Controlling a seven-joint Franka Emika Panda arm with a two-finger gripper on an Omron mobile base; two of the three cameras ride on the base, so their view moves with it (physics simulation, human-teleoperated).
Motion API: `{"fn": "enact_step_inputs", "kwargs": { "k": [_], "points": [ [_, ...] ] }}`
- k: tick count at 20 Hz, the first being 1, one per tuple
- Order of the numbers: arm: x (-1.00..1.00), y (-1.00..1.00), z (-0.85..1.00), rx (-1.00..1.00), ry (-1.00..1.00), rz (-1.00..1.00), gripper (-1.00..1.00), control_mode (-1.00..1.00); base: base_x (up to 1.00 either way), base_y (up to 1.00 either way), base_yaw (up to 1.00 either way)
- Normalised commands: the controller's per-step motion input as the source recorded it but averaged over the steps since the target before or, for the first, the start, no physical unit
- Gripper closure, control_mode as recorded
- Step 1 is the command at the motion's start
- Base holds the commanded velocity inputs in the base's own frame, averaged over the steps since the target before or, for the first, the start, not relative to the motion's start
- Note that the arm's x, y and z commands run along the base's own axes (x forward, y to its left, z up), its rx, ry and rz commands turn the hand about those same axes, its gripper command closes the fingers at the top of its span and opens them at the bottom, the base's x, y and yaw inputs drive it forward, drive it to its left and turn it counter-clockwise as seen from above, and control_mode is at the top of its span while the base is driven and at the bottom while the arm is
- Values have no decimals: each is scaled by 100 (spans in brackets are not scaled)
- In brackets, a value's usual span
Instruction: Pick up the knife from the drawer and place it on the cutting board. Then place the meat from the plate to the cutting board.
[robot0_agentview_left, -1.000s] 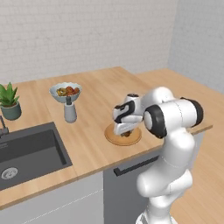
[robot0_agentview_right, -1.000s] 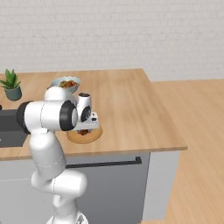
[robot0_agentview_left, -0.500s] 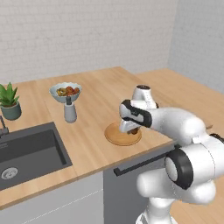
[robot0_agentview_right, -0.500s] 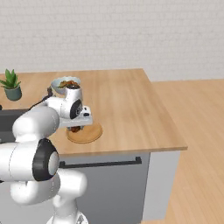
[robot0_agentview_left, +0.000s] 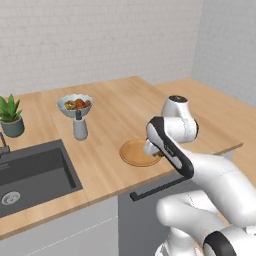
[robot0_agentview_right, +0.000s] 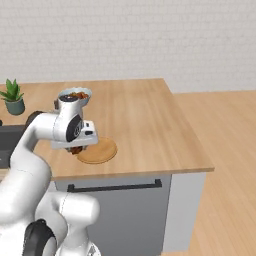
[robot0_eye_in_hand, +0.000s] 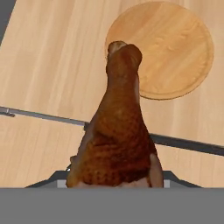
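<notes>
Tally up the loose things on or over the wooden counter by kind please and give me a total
Round tan wooden plate: 1
Reddish-brown piece of meat, held in the gripper: 1
Pale grey bowl of fruit: 1
Small grey shaker bottle: 1
Green potted plant: 1
Total: 5

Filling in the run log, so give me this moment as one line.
pincer: shut on meat | meat: lifted clear of plate | plate: bare, on counter | cutting board: not sighted
</notes>
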Motion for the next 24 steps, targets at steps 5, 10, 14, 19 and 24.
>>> {"fn": "enact_step_inputs", "kwargs": {
  "k": [5,10,14,19,24],
  "points": [
    [-48,0,51,0,0,0,100,-100,0,0,0],
    [-55,3,27,0,-12,0,100,100,-15,4,0],
    [0,0,0,0,0,0,100,100,-65,45,4],
    [0,0,0,0,0,0,100,100,-39,82,12],
    [0,0,0,0,0,0,100,100,0,97,24]
  ]
}}
